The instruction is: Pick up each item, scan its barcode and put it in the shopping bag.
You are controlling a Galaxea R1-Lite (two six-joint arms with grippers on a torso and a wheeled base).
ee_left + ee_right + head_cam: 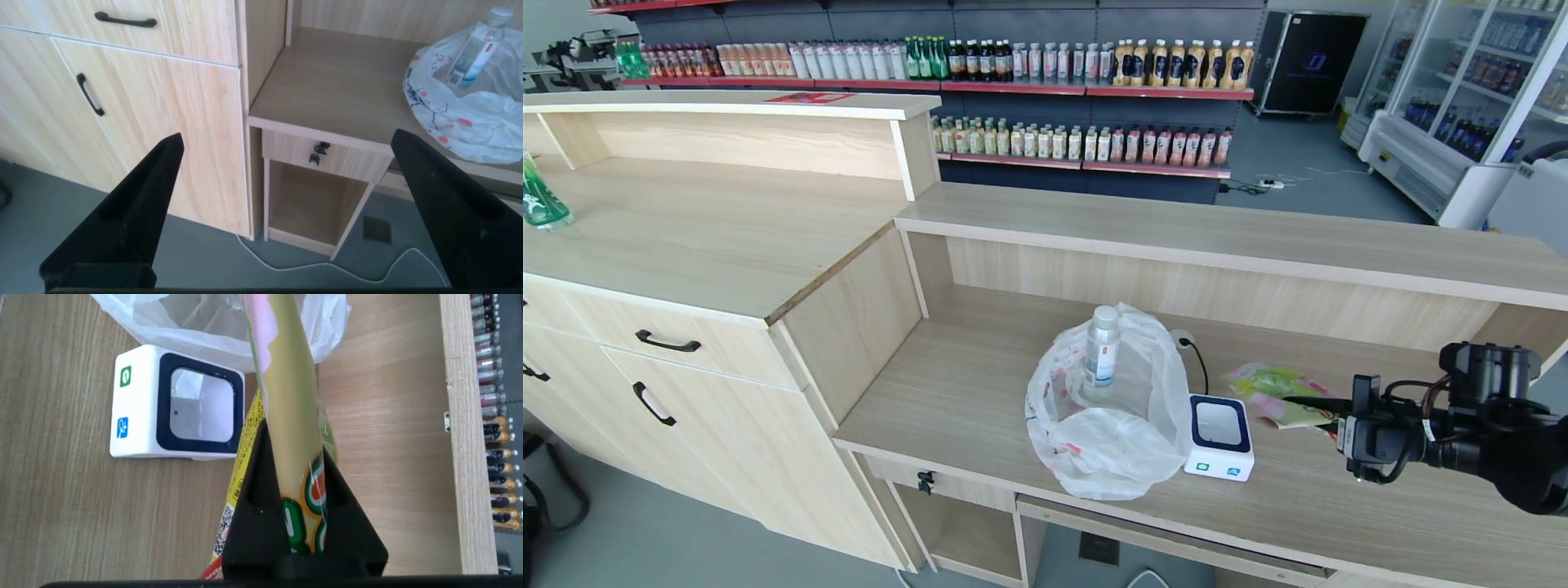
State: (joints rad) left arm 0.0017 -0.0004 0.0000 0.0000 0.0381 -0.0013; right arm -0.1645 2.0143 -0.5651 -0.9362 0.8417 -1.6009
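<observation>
On the far left a green bottle (pixel 539 200) is standing on the higher part of the desk (pixel 711 237). The left end effector (pixel 286 212) is hanging high in front of the cupboard doors (pixel 188 122), above the grey floor (pixel 245 269). Its two fingers (pixel 139 212) are standing wide apart, and nothing is between them. On the lower part of the desk the white shopping bag (pixel 1111 441) is lying open, and a clear bottle (pixel 1102 351) with a white cap is standing upright inside it. Just beside the bag, on its right, a small white scanner (pixel 1218 437) with a dark frame is sitting with its window facing up; a black cable (pixel 1201 363) is running to it from behind. Further right, the right end effector (pixel 1311 403) is clamping a yellow-green snack packet (pixel 1270 384) from both sides, and the packet is pointing toward the scanner and the bag. Whether the packet is touching the desk, I cannot tell.
</observation>
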